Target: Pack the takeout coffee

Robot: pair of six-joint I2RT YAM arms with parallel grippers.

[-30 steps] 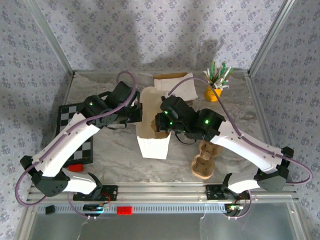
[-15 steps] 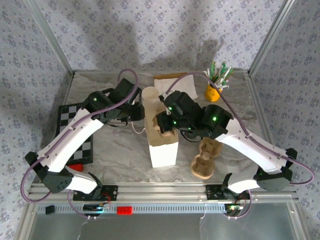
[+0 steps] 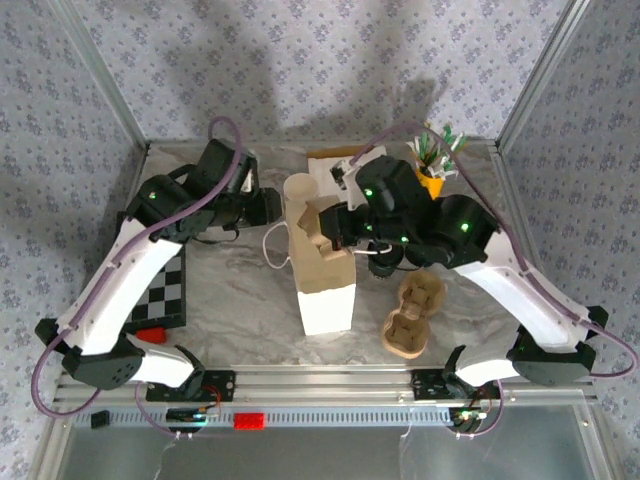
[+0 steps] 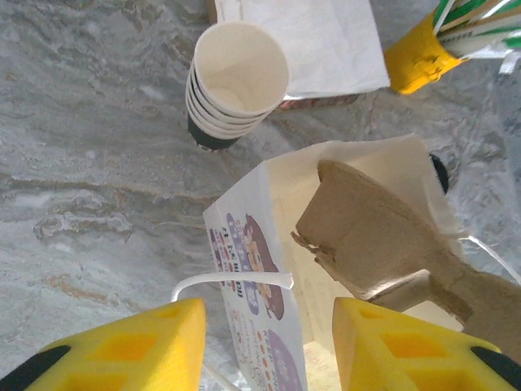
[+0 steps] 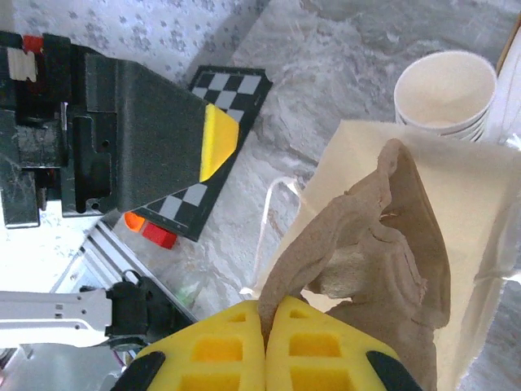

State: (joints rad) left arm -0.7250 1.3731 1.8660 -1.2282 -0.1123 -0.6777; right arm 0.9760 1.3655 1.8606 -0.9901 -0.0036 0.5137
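Seen from above, the cup (image 3: 299, 193) stands on the table (image 3: 230, 300) at 12 o'clock from the paper bag (image 3: 325, 285), its base hidden behind the bag. The right gripper (image 5: 266, 322) pinches a cardboard tray (image 5: 366, 244) whose lower end is lost inside the bag. The left gripper (image 4: 269, 342) is spread at the bag's 10 o'clock, and its fingers hold nothing.

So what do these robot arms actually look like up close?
The left arm and right arm have white shells, black joints, small green lights and looping purple cables. The left end effector and right end effector carry chunky yellow fingers with square recesses.
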